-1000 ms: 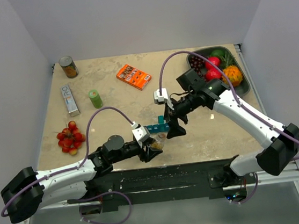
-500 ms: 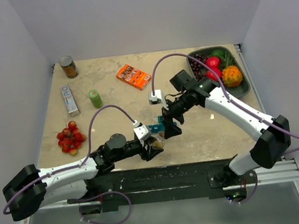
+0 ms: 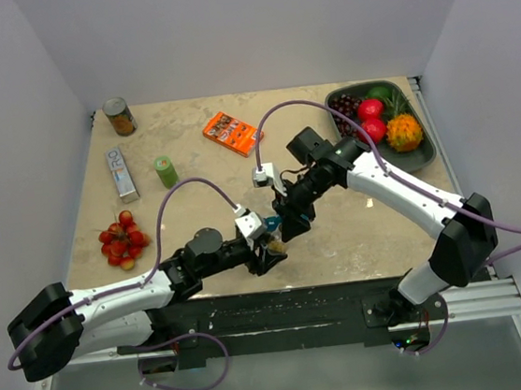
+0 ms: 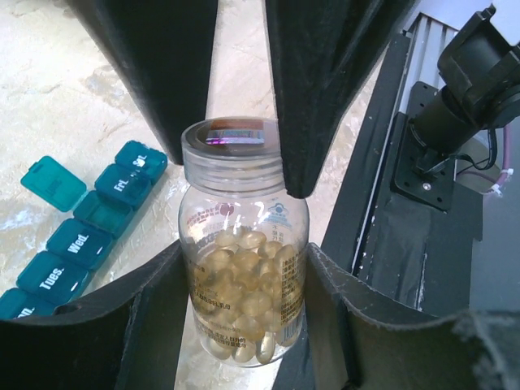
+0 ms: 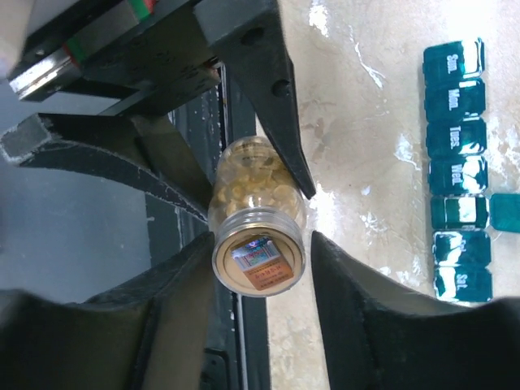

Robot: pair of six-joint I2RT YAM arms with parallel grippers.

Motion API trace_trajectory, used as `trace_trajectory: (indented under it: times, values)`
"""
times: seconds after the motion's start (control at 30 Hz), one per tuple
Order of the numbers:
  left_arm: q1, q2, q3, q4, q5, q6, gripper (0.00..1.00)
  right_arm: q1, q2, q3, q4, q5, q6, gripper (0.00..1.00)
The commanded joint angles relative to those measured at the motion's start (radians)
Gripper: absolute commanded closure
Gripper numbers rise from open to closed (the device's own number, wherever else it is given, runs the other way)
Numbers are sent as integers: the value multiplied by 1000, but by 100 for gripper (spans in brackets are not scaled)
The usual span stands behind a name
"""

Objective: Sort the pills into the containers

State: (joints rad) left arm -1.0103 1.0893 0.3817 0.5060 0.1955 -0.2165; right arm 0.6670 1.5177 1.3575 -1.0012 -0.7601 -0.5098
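Over the last sec the R gripper (image 3: 284,224), already close by w/ jaws wide, has narrowed onto the lid (image 5: 257,258) of the pill bottle (image 4: 244,301). Both wrist views show its fingers (image 5: 183,284) flanking the cap. Contact looks made on the near side; on the far side it's touching or a hair off, so I read it as gripping the lid. The L gripper (image 3: 265,250) hasn't changed: mid-width, clamped on the bottle's body, holding it off the table (image 3: 201,164), tilted, cap up toward the R arm. The bottle is still capped and well filled w/ gold softgels (image 4: 244,280). The teal pill organizer (image 5: 457,173) lies flat on the table just beside the bottle, mostly hidden under the R gripper in the top view. It has 7 day-marked compartments; the one btwn Wed. and Fri. has its flap (image 4: 53,183) open, the rest are shut, and no pill is seen inside. My read: sorting proper hasn't begun. Both arms now hold opposite ends of the bottle, which sets up a twist to get the cap off. Risk is the L grip slipping on the smooth wall, or softgels spilling once the bottle is open and that tilted.
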Motion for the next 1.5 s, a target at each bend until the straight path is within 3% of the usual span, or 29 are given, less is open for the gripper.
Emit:
trace_trajectory:
  times: [0.0,0.07,0.23,0.4,0.5,0.63,0.7,0.77,0.8,0.83,0.93,0.97,1.1,1.3,1.47]
  values:
    - [3,-3,42,62,-2,23,100,6,12,40,-17,-38,-21,63]
    - [4,-8,39,55,-1,31,100,9,12,43,-30,-44,-44,81]
    - [22,-22,20,49,99,45,100,34,1,52,-109,-68,-206,97]
    - [52,-22,14,40,286,45,100,68,-91,25,-162,-110,-555,99]
    - [61,-19,19,51,390,36,100,82,-137,8,-152,-104,-674,98]
    - [70,7,17,98,475,3,100,108,-117,9,-157,-76,-701,98]
    - [72,17,19,104,460,0,100,108,-122,-4,-139,-71,-664,91]
    - [75,23,23,104,446,0,100,108,-131,-20,-100,-47,-619,77]
    - [75,21,23,103,429,2,100,109,-140,-20,-88,-35,-561,69]
    - [75,21,23,98,420,2,100,106,-145,-17,-62,-27,-529,53]
    - [75,17,28,59,360,14,100,97,-171,11,-14,22,-389,27]
    - [75,15,28,49,345,16,100,89,-175,21,-13,22,-366,23]
    - [75,12,20,19,273,16,100,46,-180,72,-1,-20,-212,14]
    - [75,-5,9,37,203,-9,100,36,-159,23,90,-18,-4,14]
    - [75,-5,9,55,185,-17,100,39,-105,-32,105,24,36,15]
